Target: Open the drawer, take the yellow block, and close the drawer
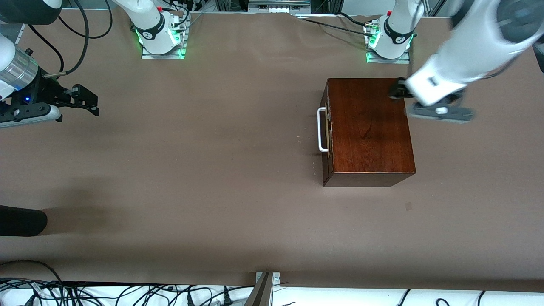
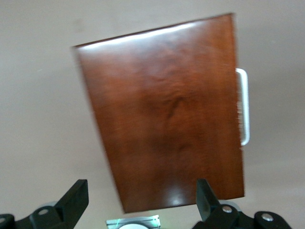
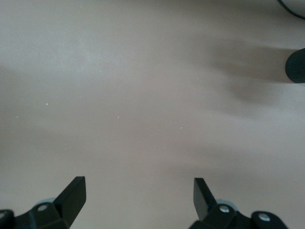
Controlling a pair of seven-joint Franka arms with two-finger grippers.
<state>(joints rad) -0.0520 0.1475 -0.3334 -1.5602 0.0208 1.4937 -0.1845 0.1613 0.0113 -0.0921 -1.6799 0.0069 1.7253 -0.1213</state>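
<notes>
The right gripper hangs over bare brown table at the right arm's end, well apart from everything; its fingers stand wide apart and hold nothing — this arm waits. Nearer the front camera at that same end, a dark rounded object juts in from the edge of the view. The whole middle stretch of the table is open room.

Toward the left arm's end sits the dark wooden box, with clear table on every side of it. The drawer is pushed fully in, its front flush with the box; the white loop handle faces the right arm's end. The yellow block cannot be seen in any view.

The left gripper is up over the box's top, at the corner toward the left arm's base — away from the handle. In the left wrist view its fingers are spread wide, empty, with the box lid below them.
</notes>
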